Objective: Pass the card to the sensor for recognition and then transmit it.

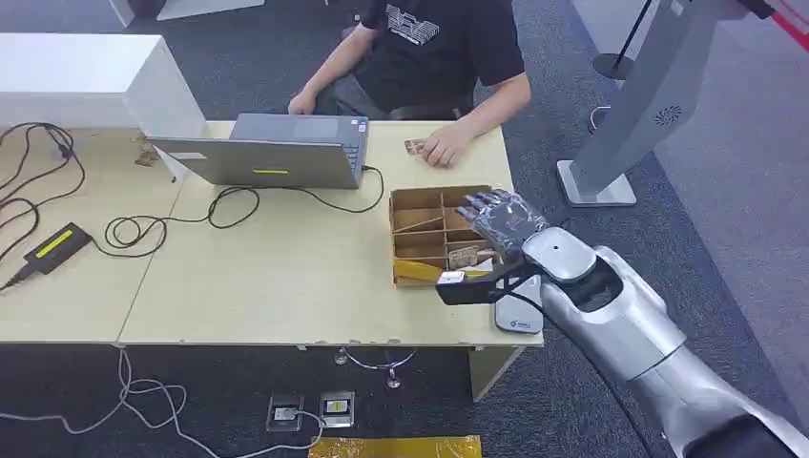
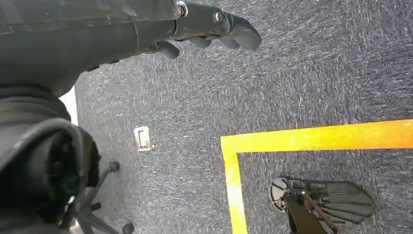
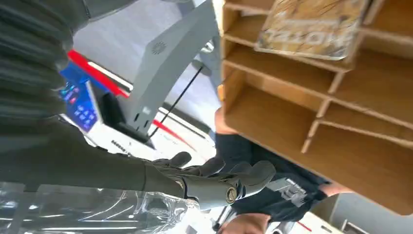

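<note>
My right robot hand (image 1: 498,221) hovers empty, fingers spread, over the cardboard divider box (image 1: 412,202) on the counter (image 1: 258,277); I'd lower onto the card (image 1: 464,256) in its near compartment, pinching edges.

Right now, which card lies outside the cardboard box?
The card on the bare table beside the person's hand, behind the box; the others sit inside its compartments.
</note>
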`<act>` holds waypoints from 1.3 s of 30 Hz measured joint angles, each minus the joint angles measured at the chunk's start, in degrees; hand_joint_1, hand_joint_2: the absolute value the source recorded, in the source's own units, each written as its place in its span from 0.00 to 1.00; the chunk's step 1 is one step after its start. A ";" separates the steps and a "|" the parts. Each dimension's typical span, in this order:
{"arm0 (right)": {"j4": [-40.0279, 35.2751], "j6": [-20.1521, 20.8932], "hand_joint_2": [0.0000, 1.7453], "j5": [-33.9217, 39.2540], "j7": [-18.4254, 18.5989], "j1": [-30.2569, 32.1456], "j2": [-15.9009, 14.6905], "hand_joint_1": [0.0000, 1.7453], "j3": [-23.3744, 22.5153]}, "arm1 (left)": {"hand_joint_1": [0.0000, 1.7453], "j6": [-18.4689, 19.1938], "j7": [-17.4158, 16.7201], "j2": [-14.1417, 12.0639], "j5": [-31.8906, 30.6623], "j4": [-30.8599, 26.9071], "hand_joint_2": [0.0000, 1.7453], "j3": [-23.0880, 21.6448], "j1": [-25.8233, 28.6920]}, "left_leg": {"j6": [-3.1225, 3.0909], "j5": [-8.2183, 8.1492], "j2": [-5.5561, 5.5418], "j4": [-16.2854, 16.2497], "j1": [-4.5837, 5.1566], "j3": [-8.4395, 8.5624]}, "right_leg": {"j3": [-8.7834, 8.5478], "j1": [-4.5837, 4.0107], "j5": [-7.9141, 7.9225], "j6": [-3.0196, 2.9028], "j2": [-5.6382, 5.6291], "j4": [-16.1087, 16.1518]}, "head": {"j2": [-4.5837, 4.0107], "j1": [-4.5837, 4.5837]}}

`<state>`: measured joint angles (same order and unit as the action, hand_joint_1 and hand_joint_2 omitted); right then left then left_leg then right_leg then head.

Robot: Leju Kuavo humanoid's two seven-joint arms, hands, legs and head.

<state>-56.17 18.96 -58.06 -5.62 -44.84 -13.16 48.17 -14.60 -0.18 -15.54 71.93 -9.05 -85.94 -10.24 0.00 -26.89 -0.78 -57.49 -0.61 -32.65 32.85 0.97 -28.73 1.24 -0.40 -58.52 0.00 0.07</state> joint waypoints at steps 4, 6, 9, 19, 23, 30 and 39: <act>3.95 -2.81 1.00 2.02 -1.20 -0.25 1.82 0.00 0.44 | 0.00 -0.06 0.00 0.00 0.28 0.00 0.00 -0.02 -0.03 | 0.00 0.00 0.00 0.00 0.00 -0.01 | 0.01 0.00 0.00 0.00 0.00 -0.01 | 0.00 0.00; 6.14 -3.90 1.00 3.00 -1.90 -0.93 2.74 0.00 0.88 | 0.00 -0.09 -0.04 0.00 0.37 0.00 0.00 -0.02 -0.03 | 0.00 0.00 0.00 0.01 -0.02 -0.01 | 0.00 -0.02 0.00 0.00 0.00 -0.01 | 0.00 0.00; 9.59 -4.69 1.00 3.61 -2.47 -1.20 4.16 0.00 1.29 | 0.00 -0.09 -0.26 -0.02 0.39 0.00 0.00 -0.04 -0.08 | 0.00 0.00 -0.02 0.01 -0.02 -0.01 | 0.00 -0.02 0.00 0.00 0.03 -0.01 | 0.00 0.02; 14.16 -3.88 1.00 4.66 -2.10 -2.03 5.56 0.00 3.39 | 0.00 -0.02 -0.35 -0.07 0.20 0.00 0.00 -0.39 -0.07 | 0.00 0.00 -0.02 0.00 -0.02 -0.01 | 0.01 -0.02 0.00 0.00 0.01 0.00 | 0.00 0.00; 14.27 -3.03 1.00 4.95 -1.44 -2.11 5.45 0.00 3.98 | 0.00 0.02 -0.35 -0.07 0.09 0.00 0.00 -0.46 -0.06 | 0.00 0.00 -0.01 0.00 -0.02 -0.01 | 0.02 -0.02 0.00 0.00 0.01 0.00 | 0.00 0.00; 13.35 -1.34 1.00 6.04 -0.57 -2.15 4.37 1.00 5.21 | 0.00 0.00 -0.35 -0.09 0.07 0.00 0.00 -0.76 -0.03 | 0.00 0.00 -0.01 0.00 -0.02 0.00 | 0.01 -0.02 0.00 0.00 0.00 0.00 | 0.00 0.00; 9.78 0.36 1.00 8.20 0.11 -2.19 2.74 1.00 6.58 | 0.00 -0.04 -0.37 -0.22 0.09 0.00 0.00 -0.83 -0.04 | 0.00 0.00 -0.01 0.00 -0.02 0.01 | 0.01 -0.02 0.00 0.00 0.00 0.00 | 0.00 0.00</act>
<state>-46.38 19.32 -49.85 -5.51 -47.02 -10.43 54.75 -14.64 -0.55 -15.76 72.02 -9.05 -86.77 -10.28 0.01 -26.88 -0.78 -57.49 -0.63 -32.64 32.86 0.95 -28.73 1.24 -0.40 -58.52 0.00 0.07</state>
